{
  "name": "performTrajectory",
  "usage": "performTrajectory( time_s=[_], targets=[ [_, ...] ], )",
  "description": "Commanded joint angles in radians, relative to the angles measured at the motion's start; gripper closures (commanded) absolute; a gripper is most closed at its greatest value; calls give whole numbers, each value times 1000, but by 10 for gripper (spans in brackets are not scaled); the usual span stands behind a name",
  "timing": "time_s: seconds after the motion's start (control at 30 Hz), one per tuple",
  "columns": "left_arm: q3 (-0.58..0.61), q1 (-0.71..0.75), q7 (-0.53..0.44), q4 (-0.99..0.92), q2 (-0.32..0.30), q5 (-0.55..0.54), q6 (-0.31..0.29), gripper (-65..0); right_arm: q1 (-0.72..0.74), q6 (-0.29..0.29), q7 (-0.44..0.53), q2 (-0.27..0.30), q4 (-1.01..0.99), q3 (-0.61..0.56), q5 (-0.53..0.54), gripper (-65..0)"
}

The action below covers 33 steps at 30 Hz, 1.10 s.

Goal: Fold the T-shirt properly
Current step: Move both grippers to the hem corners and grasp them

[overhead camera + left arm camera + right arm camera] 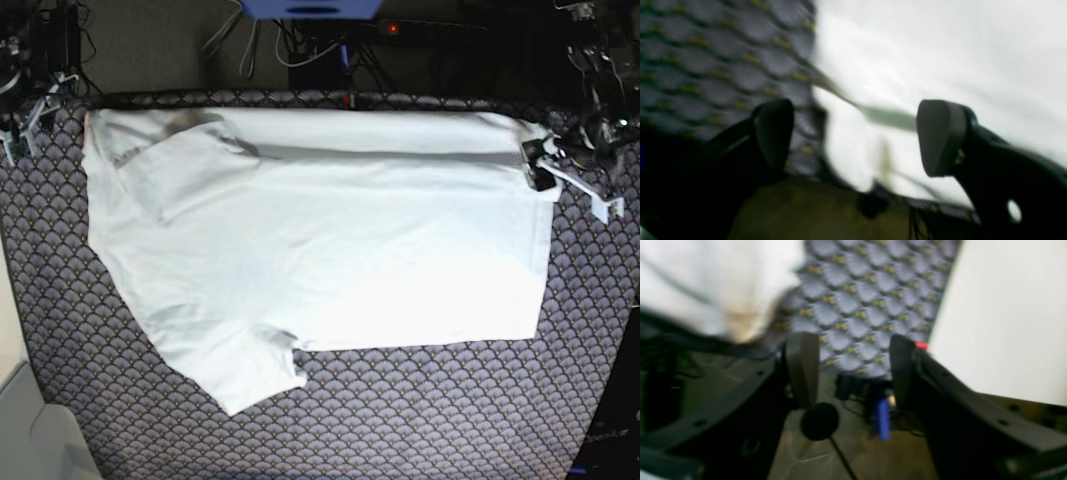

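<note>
The white T-shirt (320,230) lies flat on the purple-grey scallop cloth (400,410), its far edge folded over along a crease, with one sleeve at the near left. My left gripper (538,168) hovers at the shirt's far right corner. In the blurred left wrist view its fingers (940,136) stand wide apart over the T-shirt (940,50), and my left gripper (857,136) holds nothing. My right gripper (25,125) is just off the far left corner. In the right wrist view my right gripper (851,370) is open and empty, with the T-shirt (706,280) at upper left.
Cables, a blue box (310,8) and a power strip with a red light (392,28) sit beyond the cloth's far edge. A pale surface (20,420) borders the cloth at the near left. A blue object (882,418) and a black round part (820,421) lie below the right gripper.
</note>
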Motion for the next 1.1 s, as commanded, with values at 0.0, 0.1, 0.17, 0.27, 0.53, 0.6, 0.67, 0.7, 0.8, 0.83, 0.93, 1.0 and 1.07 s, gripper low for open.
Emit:
performTrajectory(
  time_s=[0.0,0.1,0.17,0.27,0.53,0.6,0.67,0.7,0.8,0.83,0.93,1.0,1.07],
  targets=[
    [-26,-19,-14,33,-16,-5,1,-564,30,-7,34,25,20,7,13,-344],
    [-58,-91,-11,50,-16,-5,1,-565,106,-7,34,45,22,-5,11,-345],
    [-63,-144,-17,41,-21,-5,1,-566,184,-7,30,52,19,-56,7,-346],
    [-58,-248,-22,-8,-13,-2,1,-566,326,-7,-56,68,17,-145,7,-346],
    [32,-520,-117,-272,7,1,3,-563,828,-7,-250,98,-389,-445,5,-344],
    [72,-543,-206,-336,7,1,4,-563,937,-7,-230,100,-550,-488,5,-344],
    [127,-576,-309,-405,-1,2,4,-563,1028,-7,-182,100,-699,-524,5,-344],
    [155,-589,-344,-441,-2,2,7,-563,1060,-7,-156,100,-755,-539,5,-344],
    [212,-632,-421,-556,-16,2,11,-563,1141,-7,-59,98,-934,-571,5,-344],
    [218,-644,-434,-588,-19,2,11,-563,1158,-7,-38,98,-980,-579,5,-344],
    [226,-678,-477,-695,-21,2,11,-563,1213,-7,50,97,-1123,-608,7,-344],
    [226,-694,-511,-741,-22,2,7,-563,1236,-7,119,97,-1199,-628,8,-344],
    [226,-710,-531,-772,-24,2,6,-564,1246,-7,169,97,-1256,-640,8,-346]
  ],
)
